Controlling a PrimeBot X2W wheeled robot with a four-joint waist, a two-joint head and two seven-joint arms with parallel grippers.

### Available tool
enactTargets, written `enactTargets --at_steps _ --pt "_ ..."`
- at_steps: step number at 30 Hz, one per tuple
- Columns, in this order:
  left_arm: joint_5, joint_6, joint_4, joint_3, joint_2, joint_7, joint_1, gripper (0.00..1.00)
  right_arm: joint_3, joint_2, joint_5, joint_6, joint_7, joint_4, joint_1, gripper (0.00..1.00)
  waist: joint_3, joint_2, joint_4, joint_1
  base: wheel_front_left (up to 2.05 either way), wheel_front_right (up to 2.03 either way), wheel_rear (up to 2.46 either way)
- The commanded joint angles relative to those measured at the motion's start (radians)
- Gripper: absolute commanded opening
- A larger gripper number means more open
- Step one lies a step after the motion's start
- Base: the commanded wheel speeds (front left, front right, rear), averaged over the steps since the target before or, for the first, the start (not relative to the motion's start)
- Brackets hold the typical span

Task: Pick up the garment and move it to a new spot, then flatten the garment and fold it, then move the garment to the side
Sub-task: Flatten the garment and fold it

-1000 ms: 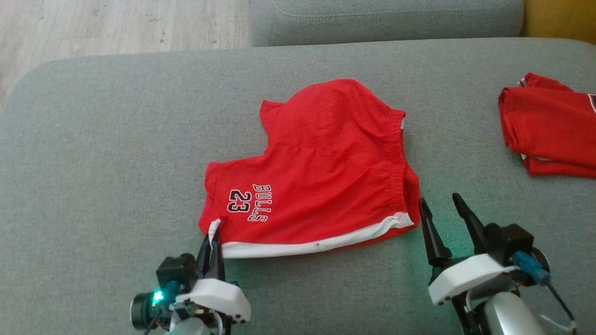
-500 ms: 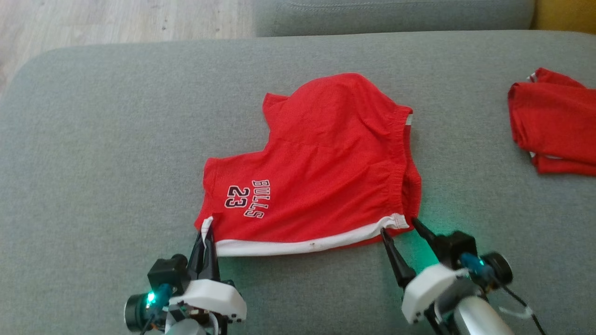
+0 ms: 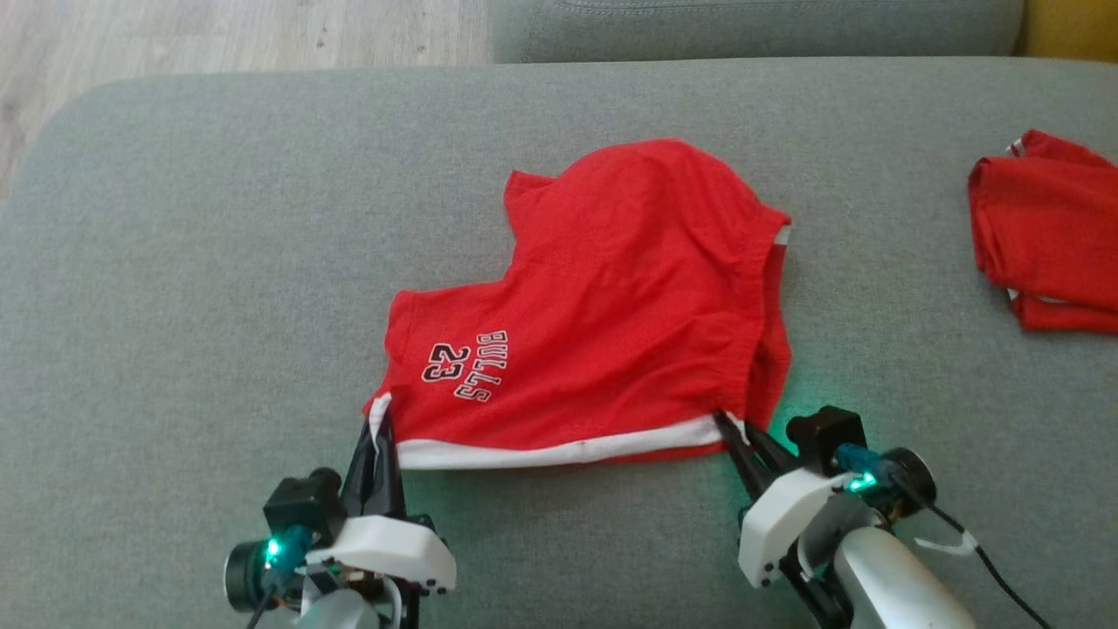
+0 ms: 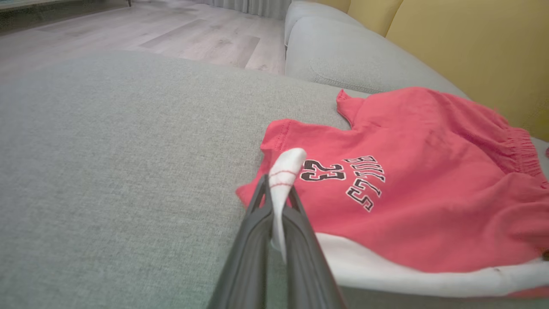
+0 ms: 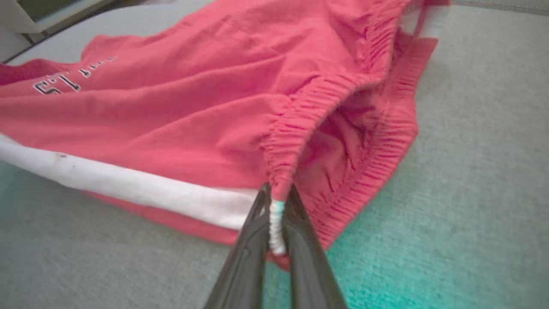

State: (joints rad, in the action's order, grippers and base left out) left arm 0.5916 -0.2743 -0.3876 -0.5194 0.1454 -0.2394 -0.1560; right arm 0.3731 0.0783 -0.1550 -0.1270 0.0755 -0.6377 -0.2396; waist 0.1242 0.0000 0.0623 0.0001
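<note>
Garment: we are seeing the red shorts lying spread near the middle of the grey sofa seat, with the "BULLS 23" print facing up.
White stripe: it is running along the edge of the shorts nearest us.
Left gripper: we are pinching the near left corner of the shorts. In the left wrist view a tab of white hem is standing up between our clenched fingers.
Right gripper: we are clamping the near right corner, where the stripe meets the gathered waistband. The fingers are squeezed onto the cloth edge.
Waistband: it is gaping open beside our right fingers.
Other cloth: a folded red garment is lying at the far right of the seat, well apart from the shorts.
Beyond: a wood floor is showing past the seat.
</note>
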Motion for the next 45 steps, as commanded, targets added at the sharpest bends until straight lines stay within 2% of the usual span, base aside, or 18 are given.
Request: enactTargets --at_steps 1,8,15,23,30,34,39,42,45 --pt "0.010 -0.004 0.038 0.039 0.018 -0.009 -0.038 0.00 0.025 0.001 -0.018 -0.004 0.023 0.030 -0.036 0.00 -0.008 0.0000 -0.005 -0.0001 0.00 0.00 0.00" --pt "0.032 0.007 0.095 0.059 0.032 0.009 -0.068 0.00 -0.014 -0.002 -0.085 -0.004 0.094 0.098 -0.061 0.00 -0.057 0.0000 -0.021 -0.0001 0.00 0.00 0.00" --pt "0.019 -0.005 0.210 0.083 0.082 0.063 -0.169 0.00 -0.050 0.002 -0.095 -0.004 0.111 0.231 -0.102 0.00 -0.144 0.0000 -0.040 -0.0001 0.00 0.00 0.00" --pt "0.000 -0.041 0.429 0.127 0.151 0.160 -0.301 0.00 -0.125 0.019 -0.095 -0.004 0.078 0.476 -0.152 0.00 -0.205 0.0000 -0.059 -0.0001 0.00 0.00 0.00" --pt "-0.015 -0.071 0.621 0.152 0.221 0.287 -0.397 0.00 -0.179 0.035 -0.084 -0.004 -0.002 0.738 -0.147 0.00 -0.227 0.0000 -0.066 -0.0001 0.00 0.00 0.00" --pt "-0.031 -0.082 0.672 0.152 0.248 0.340 -0.440 0.00 -0.190 0.044 -0.083 -0.004 -0.057 0.841 -0.139 0.00 -0.218 0.0000 -0.067 -0.0001 0.00 0.00 0.00" --pt "-0.014 -0.081 0.639 0.146 0.238 0.371 -0.468 0.00 -0.180 0.058 -0.085 -0.004 -0.102 0.832 -0.156 0.00 -0.165 0.0000 -0.068 -0.0001 0.00 0.00 0.00" --pt "0.003 -0.068 0.583 0.139 0.225 0.384 -0.500 0.00 -0.164 0.067 -0.101 -0.004 -0.099 0.746 -0.215 0.00 -0.099 0.0000 -0.072 -0.0001 0.00 0.00 0.00" --pt "0.005 -0.047 0.504 0.141 0.217 0.391 -0.585 0.00 -0.143 0.090 -0.089 -0.004 -0.077 0.637 -0.346 0.00 0.004 0.0000 -0.072 -0.0001 0.00 0.00 0.00"
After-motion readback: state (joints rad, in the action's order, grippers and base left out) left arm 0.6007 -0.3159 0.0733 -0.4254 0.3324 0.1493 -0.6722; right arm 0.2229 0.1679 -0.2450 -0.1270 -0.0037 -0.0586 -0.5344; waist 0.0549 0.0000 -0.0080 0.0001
